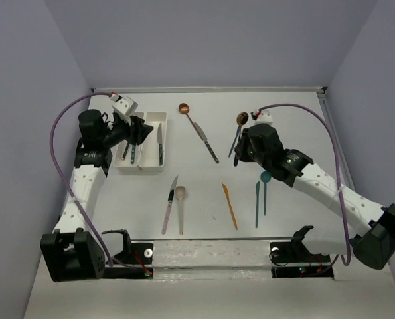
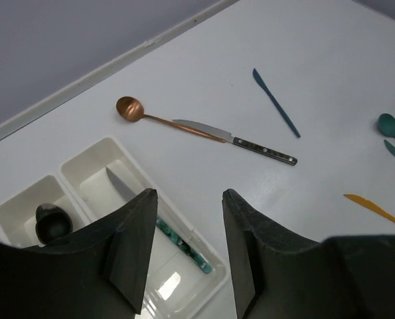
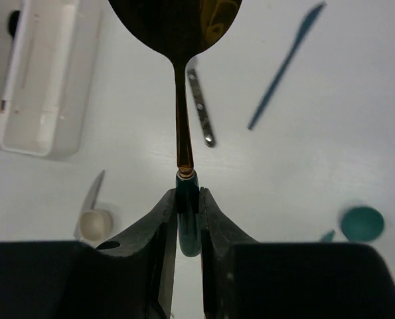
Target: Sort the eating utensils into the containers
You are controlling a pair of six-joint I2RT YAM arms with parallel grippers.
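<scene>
Two white trays stand side by side at the far left, the left one (image 1: 122, 163) and the right one (image 1: 156, 119). In the left wrist view the right tray (image 2: 97, 176) holds a teal-handled knife (image 2: 180, 242) and the left tray (image 2: 14, 212) holds a black spoon (image 2: 51, 222). My left gripper (image 1: 143, 130) hovers over the trays, open and empty (image 2: 187, 196). My right gripper (image 1: 241, 142) is shut on the teal handle of a gold spoon (image 3: 177, 20), held above the table (image 3: 188, 196).
On the table lie a copper spoon (image 1: 184, 107), a black-handled knife (image 1: 209, 150), a dark blue knife (image 3: 287, 60), a silver knife (image 1: 169, 203), a beige spoon (image 1: 180, 194), an orange knife (image 1: 230, 206), a teal spoon (image 1: 265, 178) and a teal knife (image 1: 257, 203).
</scene>
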